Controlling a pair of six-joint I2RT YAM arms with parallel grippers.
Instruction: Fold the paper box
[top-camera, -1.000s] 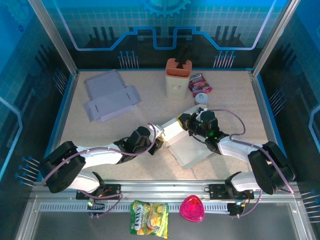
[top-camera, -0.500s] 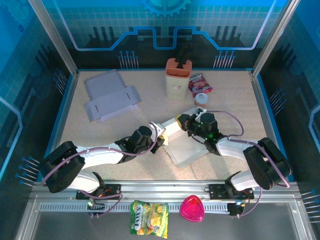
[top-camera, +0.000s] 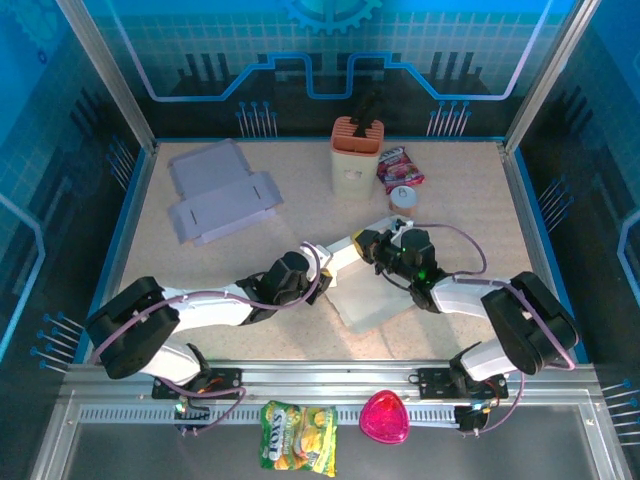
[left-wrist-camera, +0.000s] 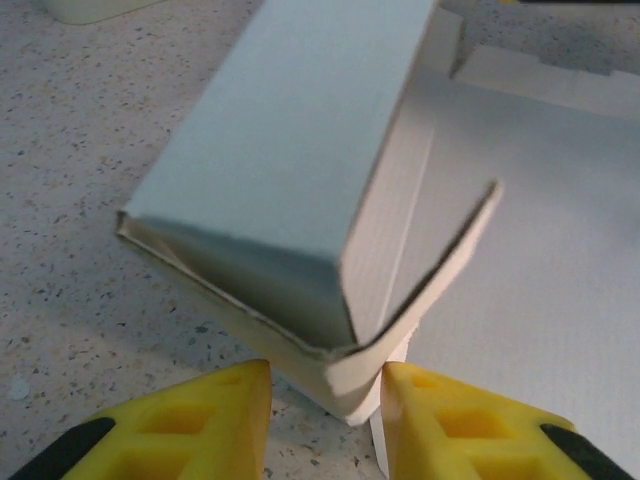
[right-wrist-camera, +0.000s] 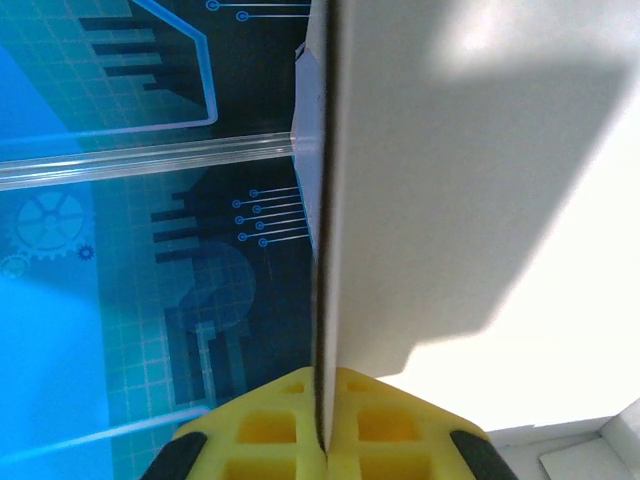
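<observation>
**Half-Folded Box, One Loose Grip**

The paper box (top-camera: 375, 300) lies around the middle of the table (top-camera: 470, 200), a little toward the near edge. One long wall is raised and creased over, and the rest is spread flat beside it.

The worry, from where I stand, is the left end. The left gripper (left-wrist-camera: 322, 395) has its yellow fingers parted on either side of the folded corner, and I see no real squeeze on the card. With nothing pinning that crease, the wall could spring back open, or the whole box could skid on the speckled top if it gets nudged.

At the far end the right gripper (right-wrist-camera: 322, 410) is clamped tight on a thin upright panel of the box. If it tugs or twists while the other end is free, I'd expect a bent flap or a tear at the fold.

The left arm reaches low from the near-left corner, its forearm nearly flat along the table. The right arm is bent sharply at the near right, its wrist turned back toward the centre.
</observation>
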